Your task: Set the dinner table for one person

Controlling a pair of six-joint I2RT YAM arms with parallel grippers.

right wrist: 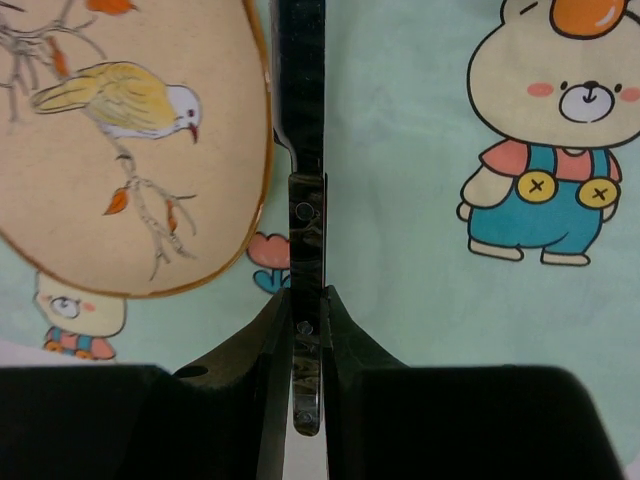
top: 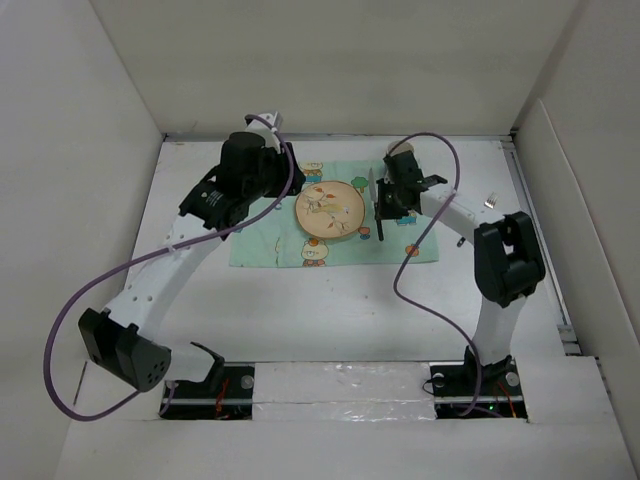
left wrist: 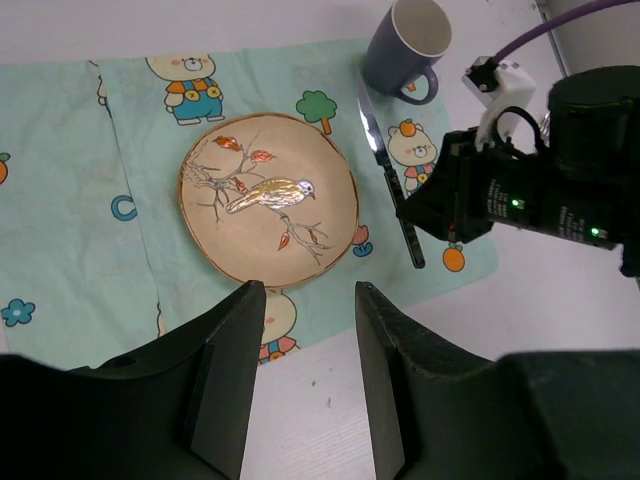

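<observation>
Right gripper (right wrist: pixel 308 330) is pinched tight on the knife (right wrist: pixel 305 230) handle. Knife is low on the green mat (right wrist: pixel 400 200), contact unclear, blade running just beside the plate (right wrist: pixel 130 150) rim. Mug (left wrist: pixel 410 45) stands near the blade tip at a mat corner. Left gripper (left wrist: pixel 305 330) has its fingers partly open above a mat edge. Dinner table (top: pixel 330 310) lies under the mat, white surface showing past every mat edge.

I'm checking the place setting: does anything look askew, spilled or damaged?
Nothing stands out. The plate sits flat on the mat, the mug is upright, and the knife, clamped in the right tool, runs alongside the plate's rim.
</observation>
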